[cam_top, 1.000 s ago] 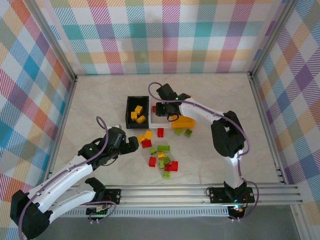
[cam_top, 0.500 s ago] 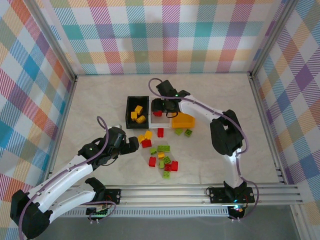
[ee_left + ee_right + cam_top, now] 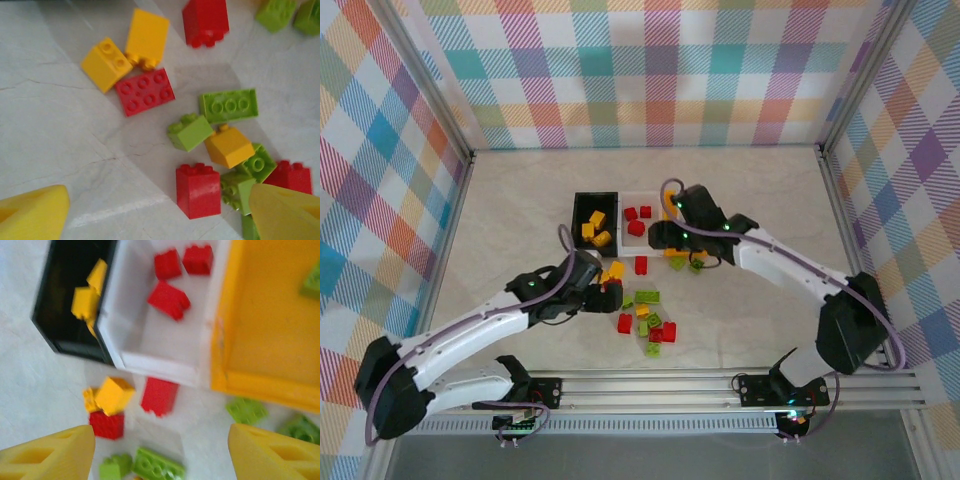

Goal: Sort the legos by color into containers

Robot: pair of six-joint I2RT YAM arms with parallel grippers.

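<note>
Loose legos (image 3: 645, 310) in red, yellow and lime green lie scattered in front of the containers. My left gripper (image 3: 612, 297) hangs open over them, and a red brick (image 3: 198, 190) stands on the table between its yellow fingers (image 3: 32, 215). My right gripper (image 3: 160, 460) is open and holds nothing, above the table just in front of the white bin (image 3: 165, 345). That bin holds three red bricks (image 3: 168, 299). The black bin (image 3: 70, 305) holds yellow bricks. The orange-yellow bin (image 3: 265, 325) has a green brick inside and is mostly hidden under the right arm in the top view.
The three bins stand side by side, black (image 3: 582, 240), white (image 3: 630, 228), then orange-yellow. A red brick (image 3: 641, 265) and two green ones (image 3: 688, 264) lie just in front of them. Metal posts and plaid walls enclose the table.
The right gripper has left the white bin and swung nearer, uncovering the red bricks inside. The left arm has reached right, to the brick pile.
</note>
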